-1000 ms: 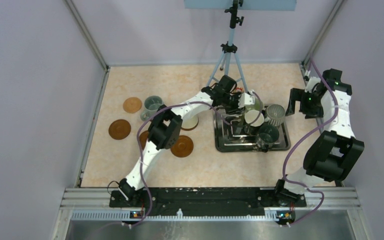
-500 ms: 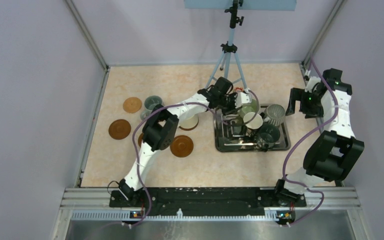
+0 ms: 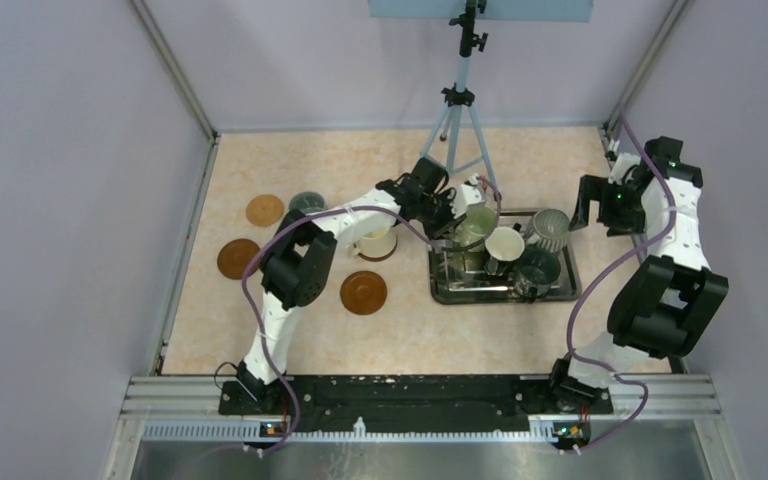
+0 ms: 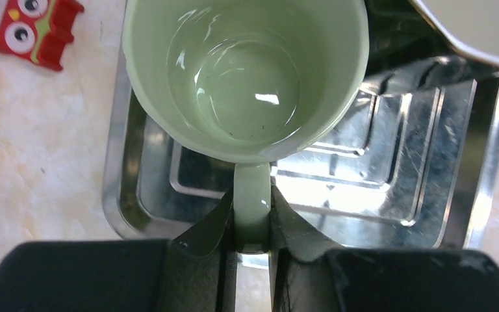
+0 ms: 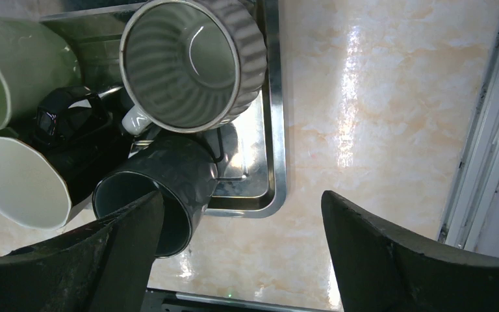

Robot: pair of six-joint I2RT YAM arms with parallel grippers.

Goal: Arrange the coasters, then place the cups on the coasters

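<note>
A pale green cup (image 4: 243, 71) hangs over the steel tray (image 4: 429, 162), its handle (image 4: 252, 205) clamped by my left gripper (image 4: 252, 214). From above, that gripper (image 3: 457, 213) and green cup (image 3: 476, 226) are at the tray's left end (image 3: 438, 290). The white cup (image 3: 505, 245), ribbed grey cup (image 3: 550, 228) and dark teal cup (image 3: 538, 268) stand in the tray. A cream cup (image 3: 375, 240) stands on one coaster; a grey-blue cup (image 3: 307, 203) stands on the table. Bare coasters lie at the far left (image 3: 265, 210), left (image 3: 238, 258) and centre (image 3: 363, 292). My right gripper (image 5: 242, 201) is open beside the tray's right rim, holding nothing.
A camera tripod (image 3: 457, 110) stands behind the tray. A red owl-print item (image 4: 23, 26) lies on the table beside the tray. Metal rails and pale lilac walls bound the table on all sides. In the right wrist view the ribbed grey cup (image 5: 191, 62) and dark teal cup (image 5: 156, 195) stand upright.
My left gripper closed on the green cup's handle and pulled it leftward across the tray. The white cup shifted slightly. The right arm stayed put.
</note>
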